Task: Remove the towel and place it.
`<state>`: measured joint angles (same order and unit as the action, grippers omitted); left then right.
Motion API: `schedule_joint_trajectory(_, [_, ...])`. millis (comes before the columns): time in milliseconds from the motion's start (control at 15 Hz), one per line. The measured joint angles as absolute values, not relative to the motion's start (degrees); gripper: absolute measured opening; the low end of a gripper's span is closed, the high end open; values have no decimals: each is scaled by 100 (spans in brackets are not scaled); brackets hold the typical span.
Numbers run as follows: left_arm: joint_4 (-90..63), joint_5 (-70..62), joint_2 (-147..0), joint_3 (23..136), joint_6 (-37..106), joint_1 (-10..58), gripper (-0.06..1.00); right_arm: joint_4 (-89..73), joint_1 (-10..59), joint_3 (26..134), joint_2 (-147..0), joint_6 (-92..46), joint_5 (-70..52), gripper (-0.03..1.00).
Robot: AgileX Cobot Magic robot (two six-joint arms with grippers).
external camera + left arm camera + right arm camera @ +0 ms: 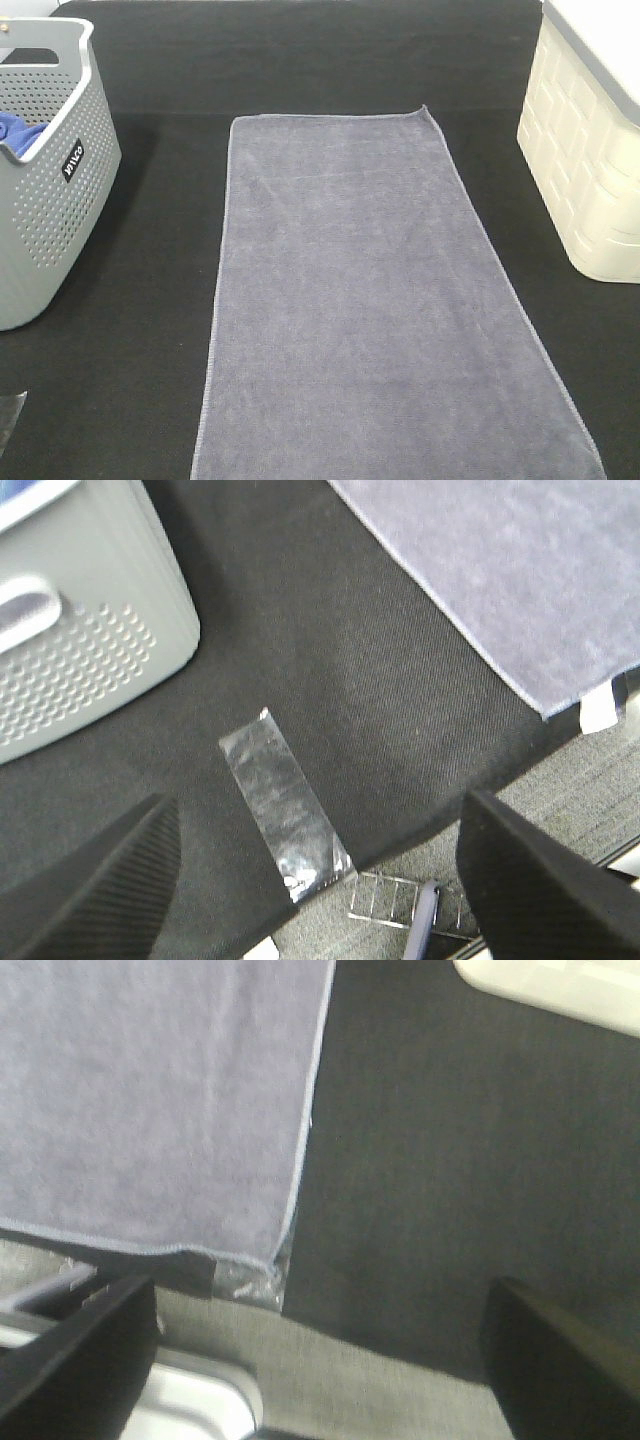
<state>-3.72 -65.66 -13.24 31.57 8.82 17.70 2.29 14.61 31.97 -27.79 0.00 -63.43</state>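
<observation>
The grey-lavender towel (370, 300) lies spread flat on the black table, running from mid-table to the near edge. Neither arm shows in the high view. In the left wrist view my left gripper (320, 880) stands open above the table's near edge, with nothing between its fingers (110, 880); the towel's near left corner (520, 590) lies well apart from it. In the right wrist view my right gripper (320, 1360) is open and empty near the table edge, with the towel's near right corner (150, 1100) ahead of the gap between its fingers.
A grey perforated basket (50, 180) holding a bright blue cloth (20, 130) stands at the left. A cream bin (590, 150) stands at the right. A strip of clear tape (285, 805) is stuck on the table by the left gripper.
</observation>
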Motion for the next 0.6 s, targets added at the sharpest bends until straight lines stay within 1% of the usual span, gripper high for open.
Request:
schedule_joint_trajectory(200, [-464, -6142, -1324, 2974, 1049, 1770, 73, -34, 1461, 2899, -1914, -378, -6119, 82])
schedule_joint_trajectory(600, [-590, -6045, -1324, 2968, 1180, 1770, 73, -206, 1461, 2899, -1679, -584, -6091, 82])
